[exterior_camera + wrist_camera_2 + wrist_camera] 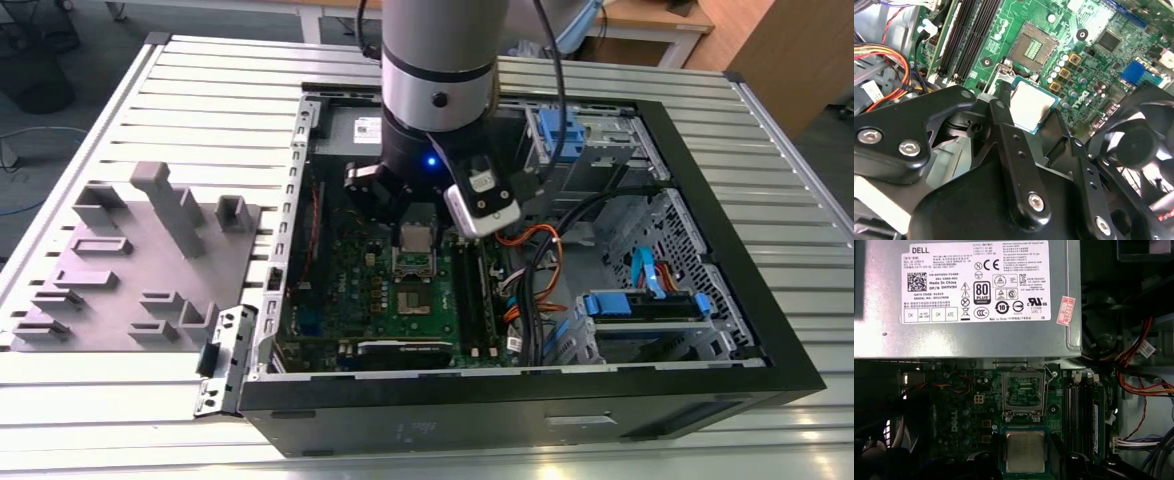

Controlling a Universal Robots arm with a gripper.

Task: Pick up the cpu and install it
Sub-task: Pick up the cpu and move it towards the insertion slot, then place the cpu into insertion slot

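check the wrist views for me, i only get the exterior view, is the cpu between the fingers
Observer: Yes, in both wrist views the cpu sits between the fingers, silver top showing.
Operator: socket empty?
Observer: Yes, the first wrist view shows the socket with bare contacts, nothing in it.
Operator: cpu seated?
Observer: No, in the second wrist view it lies clear of the socket's opening.

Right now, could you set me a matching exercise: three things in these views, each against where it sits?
Things:
1. cpu
2. socket
3. grey blocks

Places:
A. outside the case, on the slatted table
B. between the fingers
C. empty, on the green board

Pairs: 1-B; 2-C; 3-A.
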